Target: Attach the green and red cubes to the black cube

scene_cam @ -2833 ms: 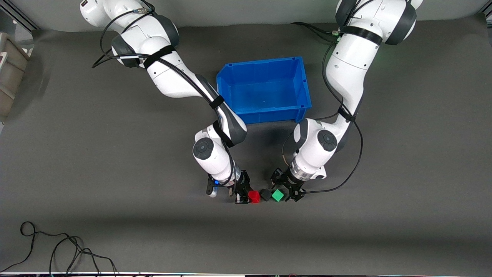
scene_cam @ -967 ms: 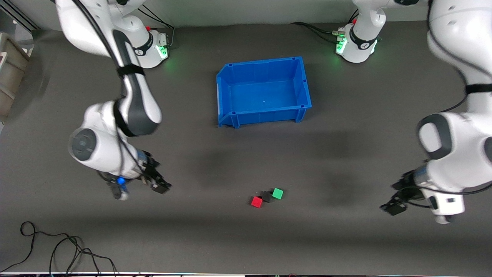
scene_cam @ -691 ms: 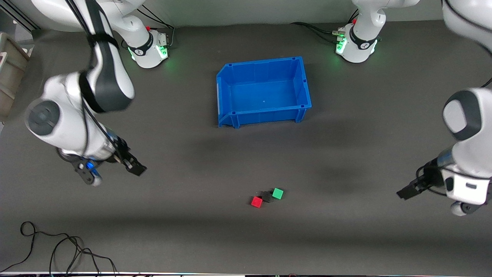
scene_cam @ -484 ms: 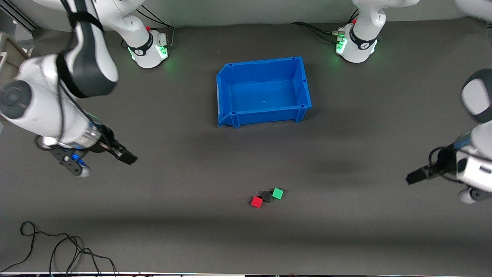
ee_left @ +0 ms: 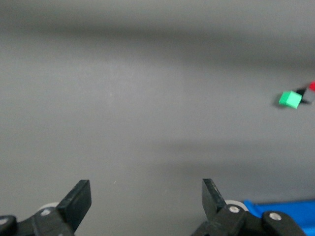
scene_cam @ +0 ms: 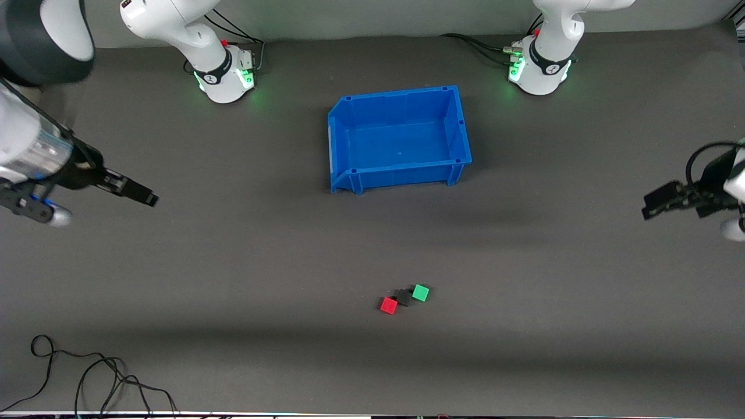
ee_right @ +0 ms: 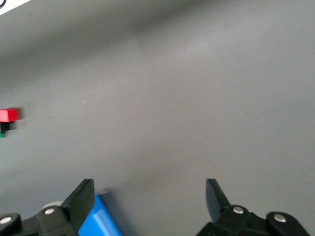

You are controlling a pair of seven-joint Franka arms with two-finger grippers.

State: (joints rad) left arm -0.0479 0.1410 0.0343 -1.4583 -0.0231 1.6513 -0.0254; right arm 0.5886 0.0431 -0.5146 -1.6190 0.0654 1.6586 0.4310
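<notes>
The red cube (scene_cam: pixel 388 305), the black cube (scene_cam: pixel 403 297) and the green cube (scene_cam: pixel 420 293) lie in one touching row on the dark table, black in the middle, nearer the front camera than the blue bin. My right gripper (scene_cam: pixel 141 198) hangs open and empty over the right arm's end of the table. My left gripper (scene_cam: pixel 656 206) hangs open and empty over the left arm's end. The left wrist view shows the green cube (ee_left: pixel 290 99) with black (ee_left: pixel 304 93) and red (ee_left: pixel 312 86) next to it, far from its gripper (ee_left: pixel 146 196). The right wrist view shows the red cube (ee_right: pixel 8 115) far from its gripper (ee_right: pixel 147 196).
An empty blue bin (scene_cam: pixel 456 125) stands mid-table between the arm bases and the cubes; its edge shows in both wrist views (ee_left: pixel 283 205) (ee_right: pixel 101 220). A loose black cable (scene_cam: pixel 87 372) lies at the near corner of the right arm's end. A beige box (scene_cam: pixel 14 110) sits at that table end.
Both arms have swung away from the cubes, each out toward its own end of the table. The three cubes have stayed put in their row.
</notes>
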